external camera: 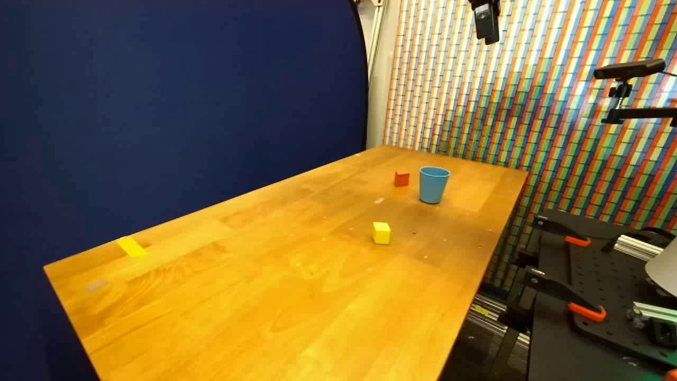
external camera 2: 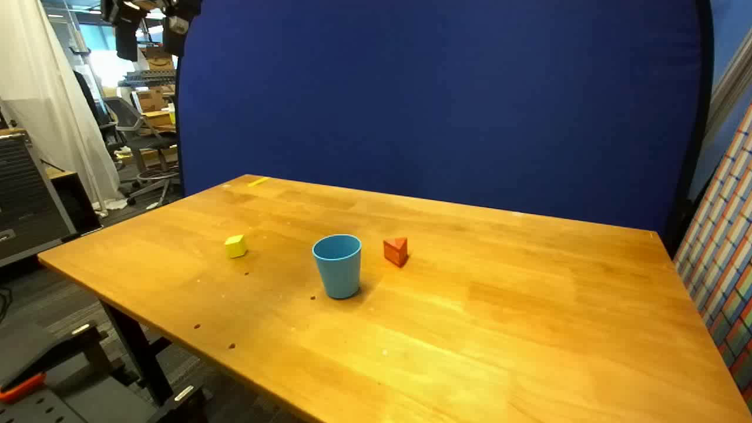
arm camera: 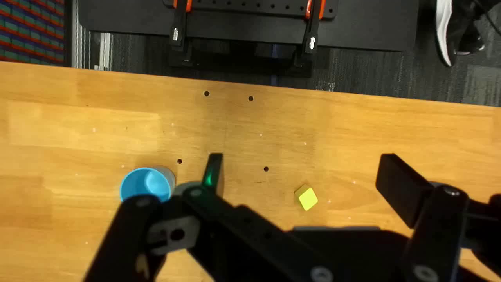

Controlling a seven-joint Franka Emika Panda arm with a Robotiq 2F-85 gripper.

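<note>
Overhead, gripper (external camera 2: 150,47) spread wide, blue cup (external camera 2: 341,273) upright on table (external camera 2: 499,329), inner bottom (arm camera: 156,182) visible

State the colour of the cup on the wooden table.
The cup is plain blue; it shows best in an exterior view.

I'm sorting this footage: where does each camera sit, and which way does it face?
In an exterior view: by an end of the table, looking lengthwise toward the multicoloured panel; the tool shows at the top edge.
In an exterior view: by a long side, looking across toward the blue backdrop; the tool shows at upper left.
Wrist view: behind the tool's fingers, facing down at the table; the tool, open, covers much of the lower part.
In both exterior views: blue cup, yellow cube, red block, blue backdrop.
</note>
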